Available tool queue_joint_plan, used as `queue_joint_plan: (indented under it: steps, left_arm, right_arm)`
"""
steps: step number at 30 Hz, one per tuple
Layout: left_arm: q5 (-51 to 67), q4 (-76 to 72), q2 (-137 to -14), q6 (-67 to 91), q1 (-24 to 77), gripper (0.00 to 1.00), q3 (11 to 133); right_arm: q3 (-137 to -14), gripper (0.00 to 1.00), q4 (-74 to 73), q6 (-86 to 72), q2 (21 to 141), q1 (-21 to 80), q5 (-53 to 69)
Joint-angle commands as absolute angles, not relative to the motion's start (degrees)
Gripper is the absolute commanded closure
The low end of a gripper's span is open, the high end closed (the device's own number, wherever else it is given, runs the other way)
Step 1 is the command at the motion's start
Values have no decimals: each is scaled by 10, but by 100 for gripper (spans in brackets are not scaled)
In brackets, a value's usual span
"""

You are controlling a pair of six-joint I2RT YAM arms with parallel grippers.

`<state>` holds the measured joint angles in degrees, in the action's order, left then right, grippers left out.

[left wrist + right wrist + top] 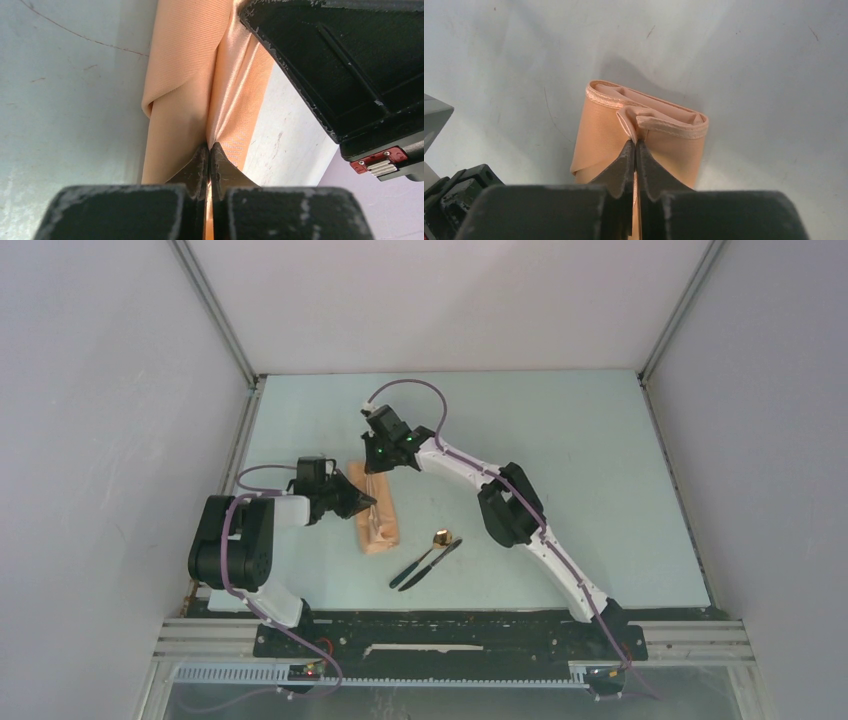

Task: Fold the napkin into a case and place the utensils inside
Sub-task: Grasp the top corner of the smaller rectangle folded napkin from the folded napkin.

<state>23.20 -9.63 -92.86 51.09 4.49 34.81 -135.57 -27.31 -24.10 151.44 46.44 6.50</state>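
Two grippers close on one narrow peach-tan case (pixel 380 525) in the top view. It lies lengthwise on the pale table (pixel 560 460). The left gripper (pixel 368 503) reaches in from the case's left side at about mid-length, and the right gripper (pixel 384 470) comes down on its far end. Just to the right of the case's near end, and apart from it, lie the spoon (pixel 416 561) with its gold bowl and the slim dark knife (pixel 431 565), side by side and slanted. In the left wrist view, the left gripper (pixel 209 150) has its fingers pressed together on a raised ridge of the case (pixel 185 75). Cloth runs down between the two pads, and smooth folds stretch away beyond the tips. The black body of the right arm (pixel 350 65) hangs over the case's far part. In the right wrist view, the right gripper (pixel 636 146) is likewise clenched, pinching a small pucker of fabric at the hemmed edge of the case (pixel 599 135). The stitched layers gape slightly open just past the fingertips. Part of the left gripper's (pixel 459 190) black housing shows to the lower left of the case.
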Motion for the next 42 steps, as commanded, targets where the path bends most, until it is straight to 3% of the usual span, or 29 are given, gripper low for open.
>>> queue_joint_plan:
  steps: [1, 3, 5, 6, 8, 12, 18, 23, 25, 26, 32, 42]
  left_arm:
    - [187, -49, -926, 491, 43, 98, 331]
    - [190, -37, -908, 490, 42, 86, 337]
    - [206, -12, -876, 491, 42, 63, 347]
    - [215, 6, -856, 489, 41, 47, 353]
    - [221, 60, -800, 481, 35, 36, 366]
    - [183, 164, -712, 440, 4, 36, 402]
    - [55, 297, -801, 309, 4, 70, 559]
    - [60, 365, -929, 228, 5, 68, 652]
    - [107, 322, -940, 213, 11, 49, 639]
    - [113, 313, -940, 204, 17, 47, 639]
    - [42, 313, -963, 140, 67, 55, 672]
    - [-127, 324, -1004, 109, 128, 54, 691]
  right_arm:
    - [-1370, 98, -247, -237, 1508, 460, 84]
    - [-1354, 100, -234, -237, 1490, 457, 97]
    - [-1320, 100, -218, -247, 1461, 453, 109]
    - [-1302, 100, -208, -254, 1449, 450, 115]
    - [-1266, 100, -187, -270, 1425, 443, 130]
    - [-1205, 100, -140, -307, 1396, 436, 158]
    - [-1180, 100, -101, -371, 1391, 424, 193]
    - [-1174, 100, -93, -388, 1390, 425, 195]
    - [-1172, 100, -95, -393, 1389, 423, 195]
    - [-1172, 100, -95, -394, 1388, 422, 196]
    - [-1168, 100, -85, -403, 1387, 420, 204]
    - [-1162, 100, -69, -411, 1388, 420, 213]
